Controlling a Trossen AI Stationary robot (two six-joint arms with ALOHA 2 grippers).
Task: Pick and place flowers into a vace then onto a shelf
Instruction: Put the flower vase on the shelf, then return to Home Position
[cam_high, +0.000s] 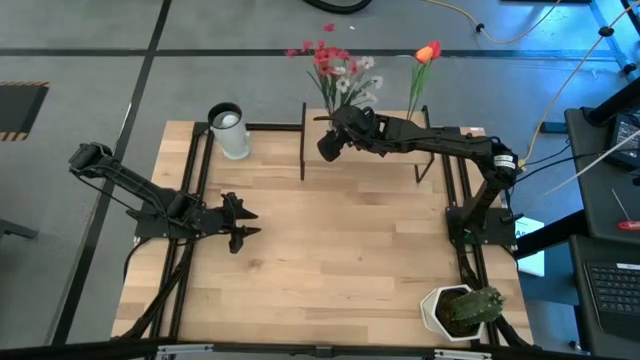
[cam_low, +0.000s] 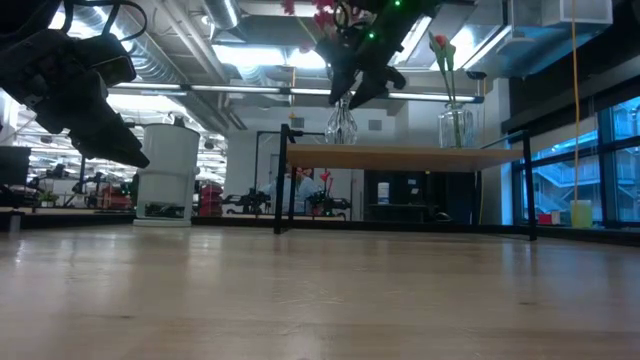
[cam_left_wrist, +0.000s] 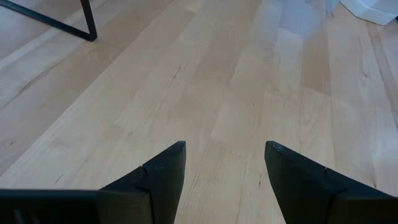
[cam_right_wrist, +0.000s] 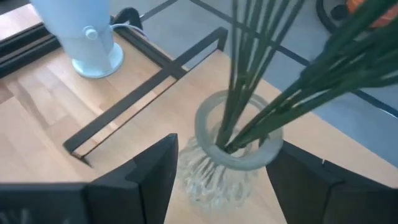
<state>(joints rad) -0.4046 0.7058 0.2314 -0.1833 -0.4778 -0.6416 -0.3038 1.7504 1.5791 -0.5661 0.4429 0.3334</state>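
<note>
A clear glass vase (cam_right_wrist: 227, 165) stands upright on the shelf (cam_low: 400, 157) by its base, holding several green stems (cam_right_wrist: 249, 68) with red and white blossoms (cam_high: 335, 68). My right gripper (cam_right_wrist: 224, 146) is open above it (cam_low: 362, 85). Its fingers stand on either side of the vase's neck, and I see no touch. A second glass vase (cam_low: 455, 125) with an orange tulip (cam_high: 427, 52) stands farther right on the shelf. My left gripper (cam_left_wrist: 225, 146) is open over bare tabletop at the left (cam_high: 245, 222).
A white cylindrical container (cam_high: 230, 130) stands at the table's far left, beside the shelf's black frame (cam_right_wrist: 155, 93). A cactus in a white pot (cam_high: 465, 310) sits at the near right corner. Bare wood lies between the arms.
</note>
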